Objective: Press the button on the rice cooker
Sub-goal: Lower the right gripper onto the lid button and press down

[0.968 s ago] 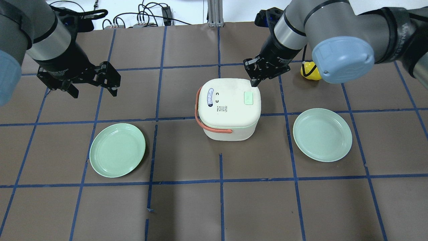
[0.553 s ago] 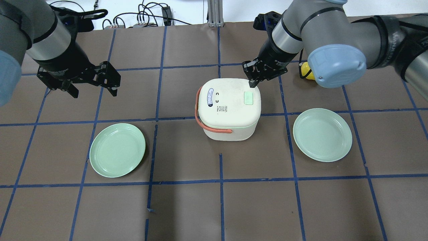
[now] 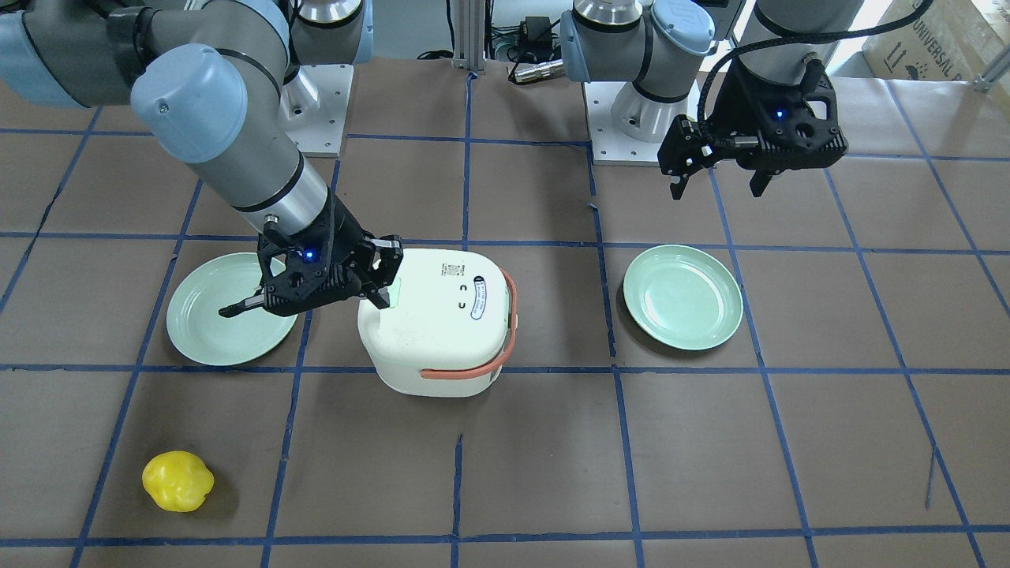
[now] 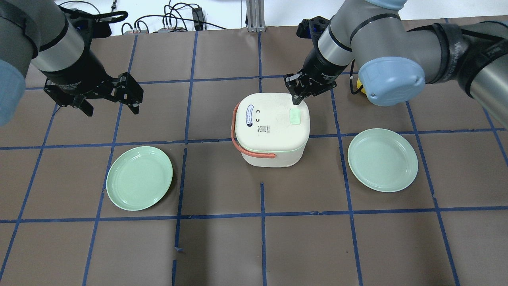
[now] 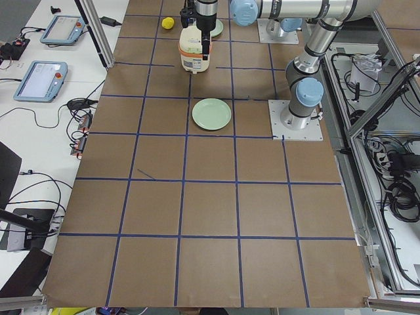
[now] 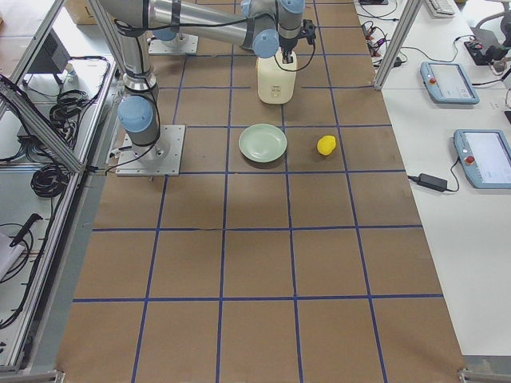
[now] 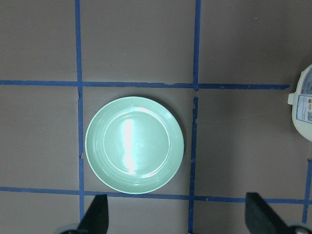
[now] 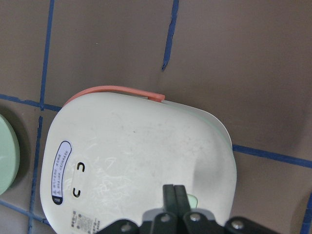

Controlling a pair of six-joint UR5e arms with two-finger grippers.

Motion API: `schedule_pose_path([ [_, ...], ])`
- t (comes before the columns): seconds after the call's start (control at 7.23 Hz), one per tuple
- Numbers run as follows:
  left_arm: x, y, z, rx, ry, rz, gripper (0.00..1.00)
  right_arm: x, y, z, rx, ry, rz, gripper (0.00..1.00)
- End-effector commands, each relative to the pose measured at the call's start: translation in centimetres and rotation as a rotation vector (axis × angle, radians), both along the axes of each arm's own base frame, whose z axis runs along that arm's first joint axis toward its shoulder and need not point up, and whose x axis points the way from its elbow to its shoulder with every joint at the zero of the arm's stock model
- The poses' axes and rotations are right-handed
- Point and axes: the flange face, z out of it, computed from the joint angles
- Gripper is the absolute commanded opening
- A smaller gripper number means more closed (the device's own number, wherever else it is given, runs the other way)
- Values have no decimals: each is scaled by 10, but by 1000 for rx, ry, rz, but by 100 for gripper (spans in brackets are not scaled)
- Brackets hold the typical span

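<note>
Cream plastic rice cooker [image 4: 270, 137] stands centrally on the brown table [image 4: 222, 246]; its pale green square button [image 4: 295, 116] lies just beside the right hand [image 4: 296, 100], pinched closed and empty. Descending off-centre, it could miss the button entirely.

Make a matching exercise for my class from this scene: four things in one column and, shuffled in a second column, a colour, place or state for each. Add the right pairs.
Column 1
1. rice cooker handle
2. left end effector
3. right end effector
4. yellow object

Column 2
A. shut, above the rice cooker lid
B. lying on the table, apart from everything else
C. open, fingers wide apart
D. salmon pink

Pairs: 1-D, 2-C, 3-A, 4-B
</note>
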Motion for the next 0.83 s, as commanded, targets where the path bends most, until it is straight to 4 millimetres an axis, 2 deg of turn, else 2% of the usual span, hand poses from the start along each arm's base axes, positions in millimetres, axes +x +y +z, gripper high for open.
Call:
schedule_pose_path([
  [0.0, 0, 0, 0, 2, 0, 0, 100, 2, 1, -4, 7, 2, 4, 12],
  [0.14, 0, 0, 0, 0, 0, 0, 100, 1, 5, -13, 19, 4, 14, 12],
  [0.69, 0, 0, 0, 0, 0, 0, 100, -2, 6, -12, 9, 4, 11, 12],
])
